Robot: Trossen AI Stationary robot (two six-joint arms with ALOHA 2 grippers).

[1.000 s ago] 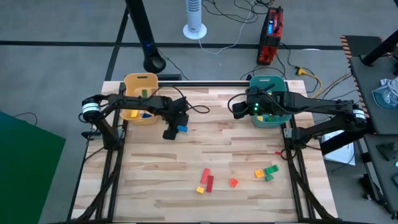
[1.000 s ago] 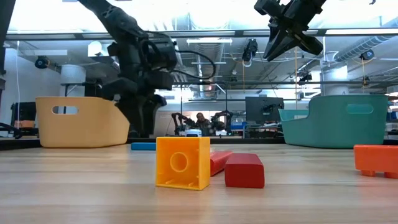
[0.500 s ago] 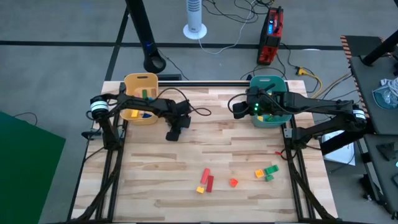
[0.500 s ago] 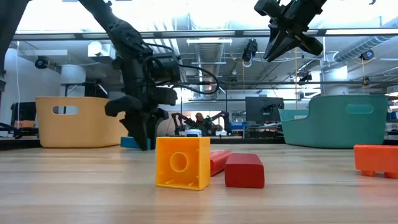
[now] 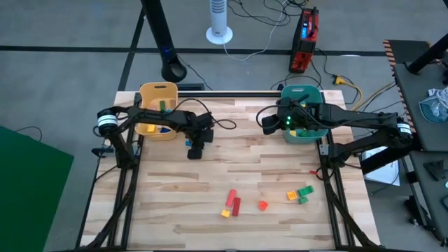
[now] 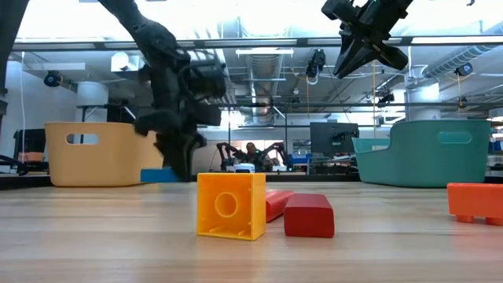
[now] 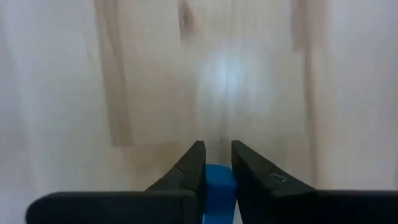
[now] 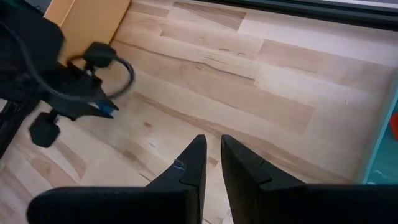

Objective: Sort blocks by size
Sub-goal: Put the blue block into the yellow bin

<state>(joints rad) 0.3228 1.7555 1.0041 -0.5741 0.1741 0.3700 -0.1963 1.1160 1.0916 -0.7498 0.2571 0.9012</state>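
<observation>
- Wood-slat table (image 5: pixel 175 203) from above: left gripper (image 5: pixel 194 146) sits just off the yellow bin (image 5: pixel 158 92), clamped on a blue block (image 5: pixel 190 141) that peeks out beside it. Right gripper (image 5: pixel 268 123) hangs beside the teal bin (image 5: pixel 302 92). Loose blocks lie well apart from both, toward the front edge: yellow cube (image 5: pixel 226 213), red bar (image 5: pixel 236 205), red cube (image 5: pixel 262 205), orange block (image 5: pixel 291 196), green blocks (image 5: pixel 304 191).
- Low view: left gripper (image 6: pixel 179 161) is near the boards, blue block (image 6: pixel 159 174) at its tip, yellow bin (image 6: pixel 94 153) just behind. Right gripper (image 6: pixel 348 61) is high, jaws nearly together, holding nothing.
- Left wrist: fingers (image 7: pixel 189 167) pinch the blue block (image 7: pixel 219 186) from both sides; only its end shows, so grip depth is unclear. Risk: a shallow hold lets it twist or drop short of the bin.
- Right wrist: fingers (image 8: pixel 188 168) a narrow gap apart, empty, above bare table. Left arm's cable loop (image 8: pixel 106 78) hangs close to its block; it could snag on the bin rim during the lift.
</observation>
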